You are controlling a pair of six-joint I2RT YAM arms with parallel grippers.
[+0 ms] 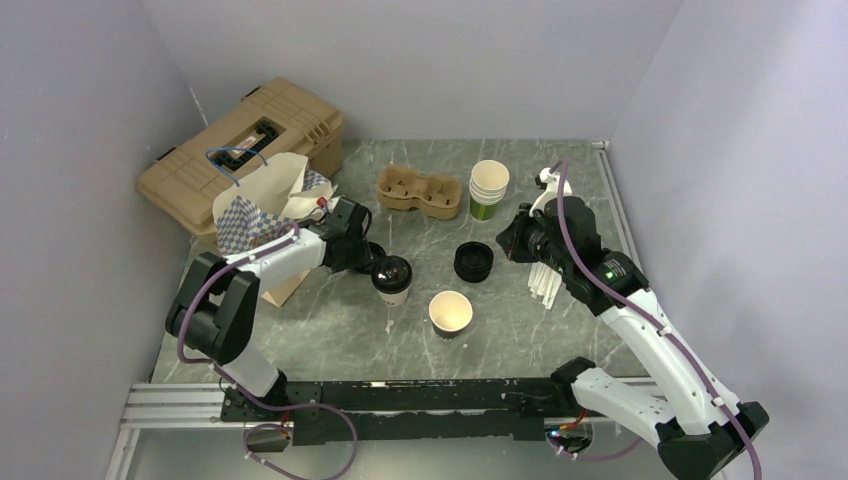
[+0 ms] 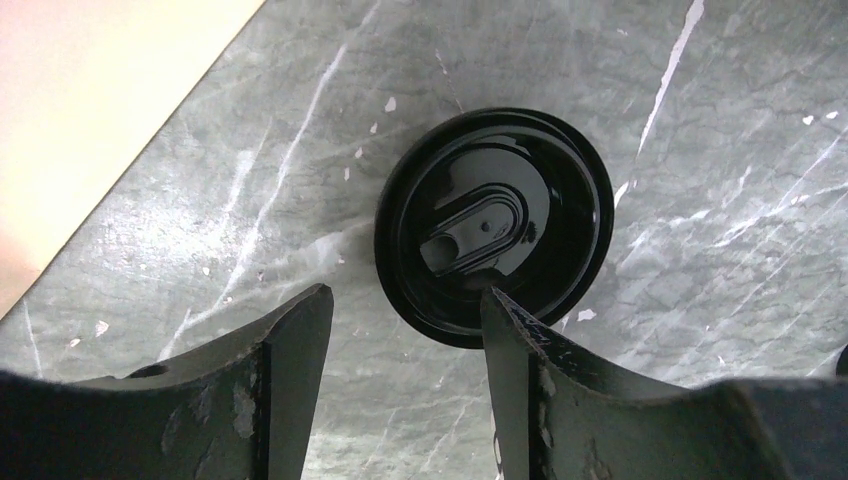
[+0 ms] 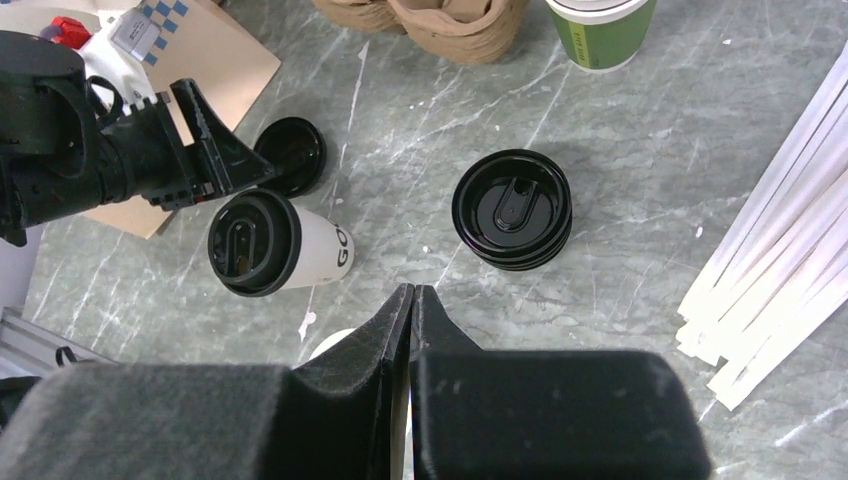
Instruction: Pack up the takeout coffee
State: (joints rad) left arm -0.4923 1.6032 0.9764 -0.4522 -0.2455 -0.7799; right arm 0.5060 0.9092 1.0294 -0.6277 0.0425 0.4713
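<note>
The takeout coffee [image 1: 392, 279], a pale paper cup with a black lid, stands upright left of the table's middle; it also shows in the right wrist view [image 3: 275, 245]. My left gripper [image 1: 366, 254] is open and empty, low over the table just left of the cup. In the left wrist view its open fingers [image 2: 300, 350] frame bare table, and a loose black lid [image 2: 495, 225] lies flat just beyond the right fingertip. My right gripper [image 3: 412, 295] is shut and empty, held above the table right of the cup [image 1: 514, 242].
A stack of black lids [image 1: 473, 262] and a lidless cup [image 1: 450, 312] sit mid-table. A cardboard cup carrier [image 1: 418, 190] and stacked cream cups [image 1: 489, 188] stand behind. A paper bag [image 1: 262, 205] and tan toolbox [image 1: 240, 150] are far left. Straws [image 1: 545, 280] lie right.
</note>
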